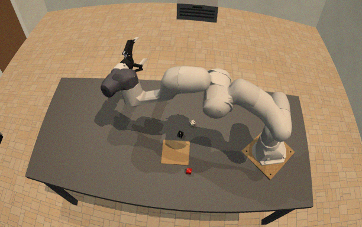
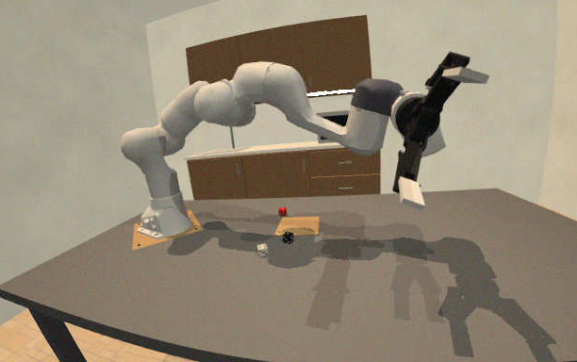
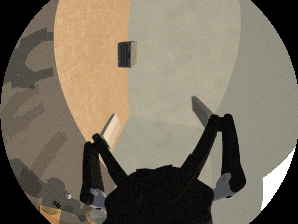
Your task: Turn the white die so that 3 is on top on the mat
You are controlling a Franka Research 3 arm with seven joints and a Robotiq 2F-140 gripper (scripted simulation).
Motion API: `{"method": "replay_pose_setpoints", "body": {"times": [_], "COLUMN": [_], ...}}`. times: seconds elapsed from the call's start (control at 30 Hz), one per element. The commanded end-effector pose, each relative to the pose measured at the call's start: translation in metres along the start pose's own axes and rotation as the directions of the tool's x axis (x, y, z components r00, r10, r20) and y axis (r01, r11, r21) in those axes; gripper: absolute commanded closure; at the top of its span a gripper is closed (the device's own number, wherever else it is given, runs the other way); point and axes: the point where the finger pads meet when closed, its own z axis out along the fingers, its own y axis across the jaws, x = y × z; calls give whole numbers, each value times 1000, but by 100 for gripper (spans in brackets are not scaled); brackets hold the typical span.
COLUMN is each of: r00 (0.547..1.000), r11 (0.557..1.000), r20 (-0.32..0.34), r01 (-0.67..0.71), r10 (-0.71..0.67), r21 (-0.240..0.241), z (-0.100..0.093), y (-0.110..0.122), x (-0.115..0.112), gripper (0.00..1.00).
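Observation:
The white die [image 1: 192, 122] [image 2: 262, 250] lies on the bare table, off the tan mat [image 1: 175, 155] [image 2: 303, 222] and a little beyond its far right corner. The black die [image 1: 180, 134] [image 2: 288, 238] sits just past the mat's far edge. The red die [image 1: 188, 171] [image 2: 282, 211] sits just past its near edge. Nothing lies on the mat. My gripper [image 1: 139, 49] [image 2: 440, 137] [image 3: 154, 111] is wide open and empty. It is raised high over the table's far left part, points sideways away from the dice, and is far from all of them.
The grey table [image 1: 83, 153] [image 2: 203, 302] holds the arm's base on a wooden plate [image 1: 270, 171] [image 2: 139, 241] at the right. The arm arches high over the dice and casts shadows on them. Kitchen cabinets [image 2: 278, 174] stand behind the table.

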Motion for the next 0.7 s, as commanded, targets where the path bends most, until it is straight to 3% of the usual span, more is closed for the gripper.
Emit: {"method": "replay_pose_setpoints", "body": {"times": [0.0, 0.67], "r00": [1000, 1000], "r11": [1000, 1000], "r20": [0, -2], "r01": [0, 4], "r10": [0, -4], "r21": [0, 9], "z": [0, 1], "y": [0, -1], "x": [0, 0], "gripper": [0, 0]}}
